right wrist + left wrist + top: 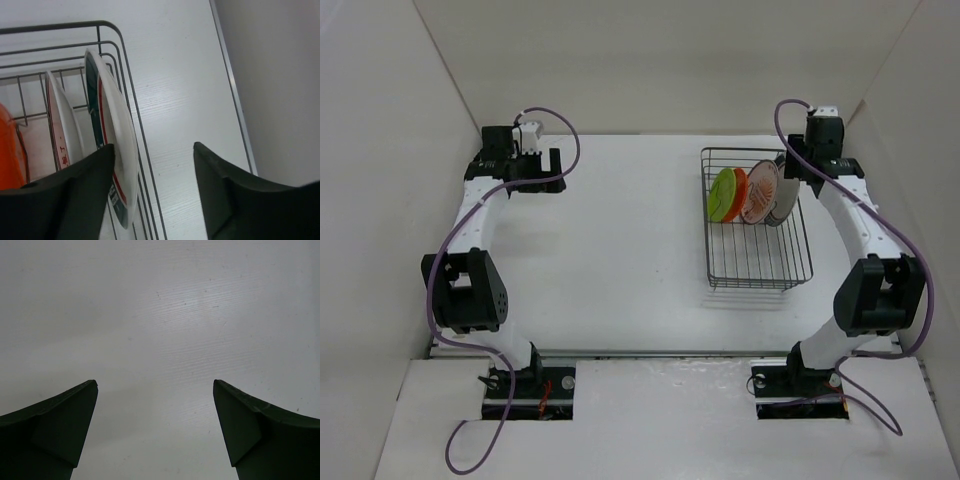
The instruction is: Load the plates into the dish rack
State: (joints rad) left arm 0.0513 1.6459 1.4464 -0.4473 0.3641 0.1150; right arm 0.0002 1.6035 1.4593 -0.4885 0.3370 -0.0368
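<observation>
Plates, four in all, stand on edge side by side in the rectangular dark grey wire dish rack (760, 262), right of centre in the top view. From left to right they are the plain lime green round plate (724, 193), the plain orange round plate (741, 188), the white round plate with an orange sunburst centre (760, 192) and the white round plate with a teal-and-red ringed rim (782, 203). None lies on the white table (620, 250).

My right claw (152, 150) hangs at the rack's upper right corner, jaws parted and clamping nothing. In the right wrist view the ringed plate rises at centre left, its rim just beside the finger (75, 195) at the frame's lower left. Whether they touch I cannot tell; the other finger is well apart from it. My left claw (154, 382), upper left in the top view, is spread wide over bare table and holds nothing.

Judgement: loading appears complete, and the step in hand is to clear the last plate. To do it well, I should hold the jaws wide and lift straight up along the plate's plane, not sideways, since a nudge on the rim could tip it against its neighbour. I should swing away only once my fingertips are above the rim.
</observation>
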